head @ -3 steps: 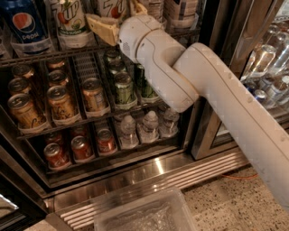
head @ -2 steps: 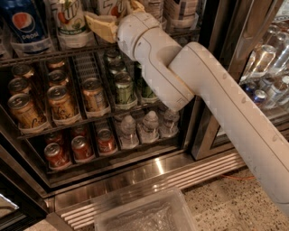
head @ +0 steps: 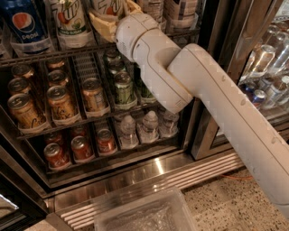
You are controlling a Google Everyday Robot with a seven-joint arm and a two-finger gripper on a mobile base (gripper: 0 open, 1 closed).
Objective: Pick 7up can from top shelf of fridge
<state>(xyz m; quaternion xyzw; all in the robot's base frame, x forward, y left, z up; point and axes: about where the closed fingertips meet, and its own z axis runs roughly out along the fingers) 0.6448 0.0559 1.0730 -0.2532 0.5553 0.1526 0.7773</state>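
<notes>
My gripper is up at the top shelf of the fridge, reaching in from the right at the end of the white arm. It sits right at a 7up can, white-silver with green lettering, which is cut off by the top edge of the view. The tan gripper body lies below and beside that can. A second 7up can stands just to the left. A blue Pepsi can stands further left on the same shelf.
The middle rack holds gold cans and dark green cans. The lower rack holds red cans and small water bottles. A clear plastic bin sits on the floor in front. Bottles show behind the right glass door.
The arm has shifted very slightly. The gripper stays at the same 7up can on the top shelf.
</notes>
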